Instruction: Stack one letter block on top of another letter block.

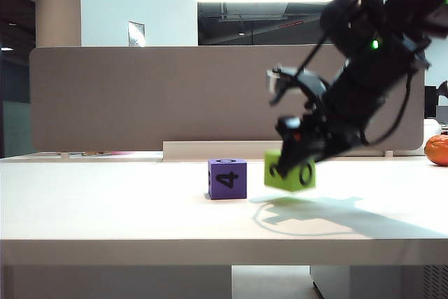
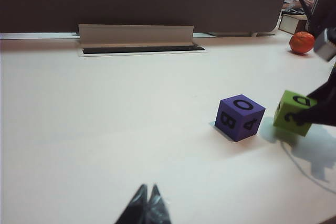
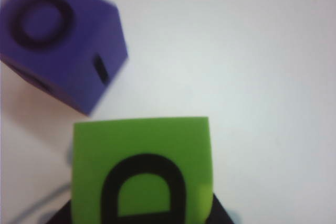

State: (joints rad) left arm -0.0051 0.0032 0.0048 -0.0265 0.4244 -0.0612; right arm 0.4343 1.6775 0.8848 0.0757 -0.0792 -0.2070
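The lime-green letter block [image 1: 290, 171] [image 2: 291, 111] [image 3: 140, 166] sits tilted, its lower edge a little off the white table [image 1: 105, 208], with its shadow below it. My right gripper [image 1: 295, 157] [image 3: 140, 214] is shut on it, a dark finger pressed to each side. The purple letter block [image 1: 227, 178] [image 2: 239, 117] [image 3: 58, 40] rests on the table just left of the green one, apart from it. My left gripper [image 2: 148, 190] shows only in the left wrist view, tips together, holding nothing, well short of both blocks.
An orange fruit [image 1: 437, 150] [image 2: 302, 42] lies at the far right of the table. A grey partition [image 1: 175, 96] closes the back, with a cable slot [image 2: 136, 49] in front of it. The right arm's cables hang above the green block.
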